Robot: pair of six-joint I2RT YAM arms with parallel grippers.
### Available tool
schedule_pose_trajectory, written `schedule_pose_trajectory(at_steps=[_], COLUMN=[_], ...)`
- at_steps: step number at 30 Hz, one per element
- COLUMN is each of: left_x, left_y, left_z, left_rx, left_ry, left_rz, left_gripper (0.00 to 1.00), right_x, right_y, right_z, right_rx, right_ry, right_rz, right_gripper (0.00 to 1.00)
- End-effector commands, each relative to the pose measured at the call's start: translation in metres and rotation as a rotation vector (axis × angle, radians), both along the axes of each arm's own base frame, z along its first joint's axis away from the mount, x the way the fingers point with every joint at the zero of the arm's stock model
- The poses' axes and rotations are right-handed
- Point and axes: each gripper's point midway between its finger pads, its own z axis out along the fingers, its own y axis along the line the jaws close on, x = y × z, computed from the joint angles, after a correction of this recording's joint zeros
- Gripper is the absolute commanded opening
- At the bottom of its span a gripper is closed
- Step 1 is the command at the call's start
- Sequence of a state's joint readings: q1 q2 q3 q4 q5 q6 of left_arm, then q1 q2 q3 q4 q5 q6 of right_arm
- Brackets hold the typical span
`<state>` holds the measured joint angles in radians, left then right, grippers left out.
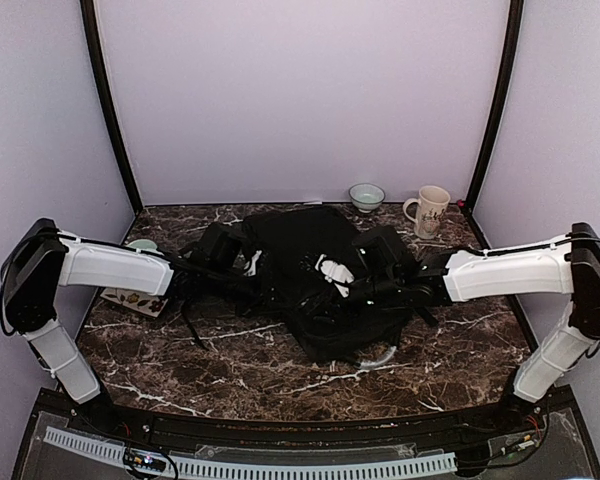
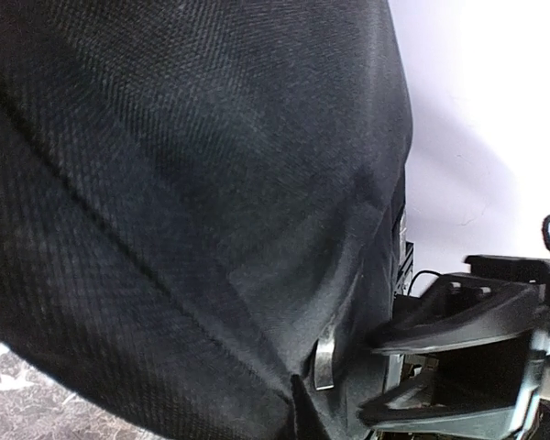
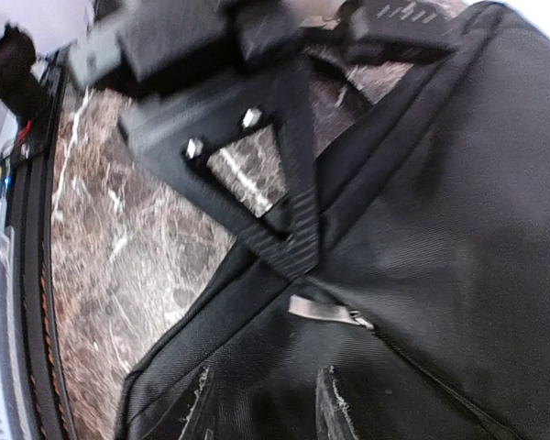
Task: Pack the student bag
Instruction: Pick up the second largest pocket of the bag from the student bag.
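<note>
**A:** While both arms reach in from the sides, the student bag (image 1: 310, 235) lies on the marble table (image 1: 230, 370). It sits right between the left gripper (image 1: 242, 262) and the right gripper (image 1: 375, 262), and both are buried in its black folds.

**B:** Open or clamped?

**A:** From above I can't tell for either, it's black on black. Out past the right gripper, a bowl (image 1: 367, 195) and a mug (image 1: 428, 211) stand at the far edge.

**B:** Left wrist view?

**A:** Woven black fabric fills it, close against the fingers (image 2: 458, 307). Whether they're pinching cloth, I can't tell. A silver zip tab (image 2: 324, 362) hangs just beside their tips.

**B:** And the right wrist?

**A:** A blurred finger up top, part of the left gripper. Just below the finger's tip there's a metal puller (image 3: 325, 312) on the bag's seam. The grip is unclear here too.
</note>
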<state>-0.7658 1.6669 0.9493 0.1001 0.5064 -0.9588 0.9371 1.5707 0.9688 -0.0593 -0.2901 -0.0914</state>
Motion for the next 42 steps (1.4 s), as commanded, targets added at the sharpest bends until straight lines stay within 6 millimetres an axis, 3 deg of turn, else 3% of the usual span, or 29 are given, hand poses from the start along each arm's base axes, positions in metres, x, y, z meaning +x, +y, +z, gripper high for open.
schedule_pose_trajectory(at_steps=[1, 5, 18, 26, 31, 42], left_x=[0.001, -0.003, -0.010, -0.013, -0.014, -0.014], left_y=[-0.019, -0.019, -0.018, -0.018, -0.018, -0.017], left_z=[0.068, 0.066, 0.076, 0.081, 0.084, 0.077], left_rx=[-0.148, -0.141, -0.162, -0.167, -0.170, -0.141], left_ry=[-0.151, -0.138, -0.133, -0.141, -0.145, -0.128], left_rz=[-0.097, -0.114, -0.132, -0.143, -0.153, -0.145], left_gripper=[0.00, 0.00, 0.00, 0.00, 0.00, 0.00], right_x=[-0.007, -0.008, 0.016, 0.016, 0.019, 0.012], right_y=[0.016, 0.019, 0.028, 0.033, 0.036, 0.040], right_z=[-0.001, -0.005, 0.002, -0.010, -0.012, -0.016], right_rx=[0.012, 0.003, 0.006, -0.034, -0.040, -0.048], right_ry=[-0.096, -0.128, -0.260, -0.260, -0.272, -0.270], right_rz=[0.153, 0.169, 0.082, 0.102, 0.092, 0.091], right_gripper=[0.37, 0.37, 0.37, 0.34, 0.29, 0.07])
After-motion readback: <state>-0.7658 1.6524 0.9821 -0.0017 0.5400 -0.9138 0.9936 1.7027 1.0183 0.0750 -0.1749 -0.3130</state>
